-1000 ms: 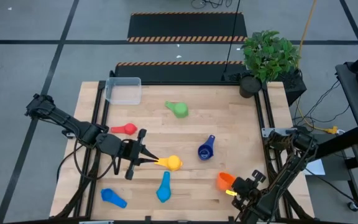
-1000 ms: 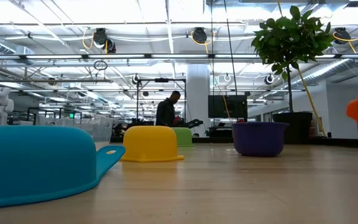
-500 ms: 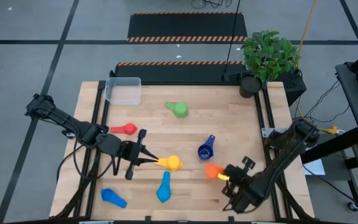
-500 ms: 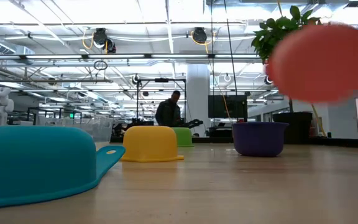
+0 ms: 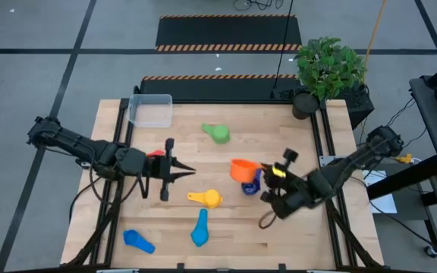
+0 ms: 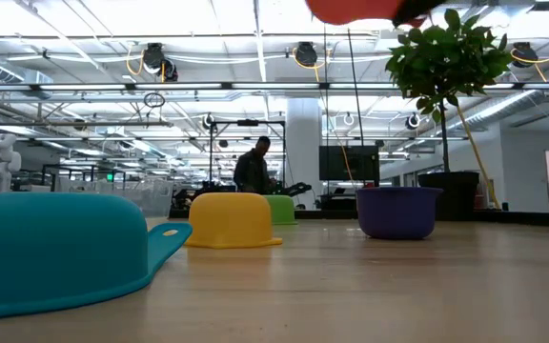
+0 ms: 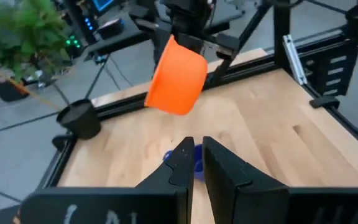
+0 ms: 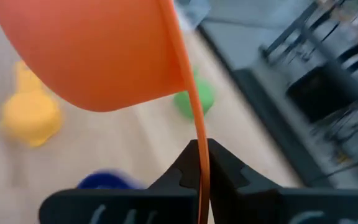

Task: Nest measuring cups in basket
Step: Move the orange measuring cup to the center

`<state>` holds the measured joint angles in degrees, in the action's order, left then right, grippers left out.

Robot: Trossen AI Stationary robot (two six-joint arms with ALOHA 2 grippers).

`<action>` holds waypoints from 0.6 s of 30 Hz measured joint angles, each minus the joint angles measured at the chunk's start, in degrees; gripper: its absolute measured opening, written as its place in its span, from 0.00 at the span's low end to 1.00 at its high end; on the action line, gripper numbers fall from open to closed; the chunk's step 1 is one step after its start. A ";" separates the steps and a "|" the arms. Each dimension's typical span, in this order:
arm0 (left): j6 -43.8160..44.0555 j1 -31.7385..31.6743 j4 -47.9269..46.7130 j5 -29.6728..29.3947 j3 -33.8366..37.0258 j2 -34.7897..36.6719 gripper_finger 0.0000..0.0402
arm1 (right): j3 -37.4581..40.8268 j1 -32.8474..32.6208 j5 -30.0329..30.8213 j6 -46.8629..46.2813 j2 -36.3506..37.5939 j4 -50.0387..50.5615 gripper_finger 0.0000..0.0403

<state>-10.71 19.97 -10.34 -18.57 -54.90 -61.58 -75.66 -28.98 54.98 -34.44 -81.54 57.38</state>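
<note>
My right gripper [image 5: 268, 176] is shut on the orange cup [image 5: 242, 169] and holds it in the air over the navy cup [image 5: 250, 185] at mid table. The orange cup also shows at the top of the low view [image 6: 351, 10] and in the left wrist view [image 7: 179, 78]. My left gripper [image 5: 190, 171] is shut on nothing and hovers between the red cup [image 5: 156, 155] and the yellow cup [image 5: 207, 199]. The green cup [image 5: 218, 134] rests farther back. Two light blue cups [image 5: 200, 227] [image 5: 137, 240] lie near the near edge. The clear basket [image 5: 152, 111] stands at the far left corner. My right gripper pinches the orange cup's flat handle [image 8: 199, 163] between its two fingers, and the handle shows edge-on between them. The fingers come roughly level from the table's right side. The cup is lifted clear of the table, its bowl [image 8: 98, 50] out beyond the fingertips.
A potted plant [image 5: 328, 67] stands at the far right corner, beside the table frame. Bare wood lies between the basket and the green cup and along the right side. In the low view a person [image 6: 254, 171] stands far off in the room.
My right gripper has carried the orange cup from the near right corner up and toward the table's middle, ending over the navy cup. My left gripper has drawn back from the yellow cup's handle toward the far edge; the yellow cup has stayed where it was.
</note>
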 joint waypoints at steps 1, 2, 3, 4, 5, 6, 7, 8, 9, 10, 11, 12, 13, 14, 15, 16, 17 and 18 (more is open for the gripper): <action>0.97 -0.37 -1.22 0.03 0.01 0.59 0.09 | 0.00 1.64 0.64 4.35 -0.09 -2.75 0.00; 2.29 -0.92 -2.02 0.09 0.01 1.22 0.09 | 0.00 3.25 0.92 8.69 -0.38 -5.78 0.00; 4.01 -1.58 -2.71 0.25 0.01 1.94 0.09 | 0.00 4.86 1.13 13.17 -0.87 -8.62 0.00; 5.77 -2.24 -3.69 0.31 0.01 2.83 0.09 | 0.12 6.32 1.64 17.56 -1.46 -11.91 0.00; 7.22 -2.88 -4.93 0.29 0.01 3.85 0.09 | 0.57 7.60 1.98 21.74 -2.01 -15.50 0.00; 8.18 -3.41 -6.01 0.21 0.01 4.85 0.09 | 1.36 8.85 1.99 26.23 -2.53 -19.00 0.00; 8.56 -3.83 -6.69 0.03 0.01 5.83 0.09 | 2.54 10.11 2.00 31.00 -2.98 -23.03 0.00; 8.77 -4.32 -7.81 0.05 -0.01 6.80 0.09 | 3.93 11.45 1.96 36.58 -3.41 -27.83 0.00; 8.77 -4.71 -9.15 0.09 -0.01 7.70 0.09 | 5.39 12.66 1.78 42.15 -3.74 -32.53 0.00; 8.84 -4.95 -10.36 0.22 -0.01 8.45 0.09 | 7.28 13.79 1.30 47.50 -3.98 -36.97 0.00; 9.13 -5.19 -11.52 0.27 -0.01 9.07 0.09 | 9.33 14.82 0.86 52.77 -4.16 -41.49 0.00; 9.47 -5.46 -12.68 0.26 -0.01 9.67 0.09 | 11.51 15.93 0.68 57.73 -4.39 -46.69 0.00; 9.75 -5.68 -13.98 0.24 -0.01 10.10 0.09 | 13.87 16.96 0.46 62.32 -4.63 -53.06 0.00; 9.94 -5.88 -15.02 0.21 -0.01 10.28 0.09 | 16.29 17.96 0.07 66.67 -4.77 -59.88 0.00; 10.15 -5.93 -15.69 0.16 -0.01 10.43 0.09 | 18.79 18.95 -1.04 70.64 -4.93 -66.16 0.00; 10.41 -5.93 -16.53 0.05 -0.01 10.56 0.09 | 21.11 19.91 -2.66 74.15 -5.25 -72.55 0.00; 10.46 -5.93 -17.36 0.01 -0.01 10.60 0.09 | 23.32 20.75 -4.94 77.29 -5.55 -78.66 0.01; 10.42 -5.91 -17.48 -0.31 -0.01 10.58 0.09 | 25.52 21.47 -7.32 80.40 -5.79 -83.33 0.01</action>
<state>-0.29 14.06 -27.82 -18.88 -54.92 -51.00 -50.14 -7.51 47.66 45.96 -87.32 -25.95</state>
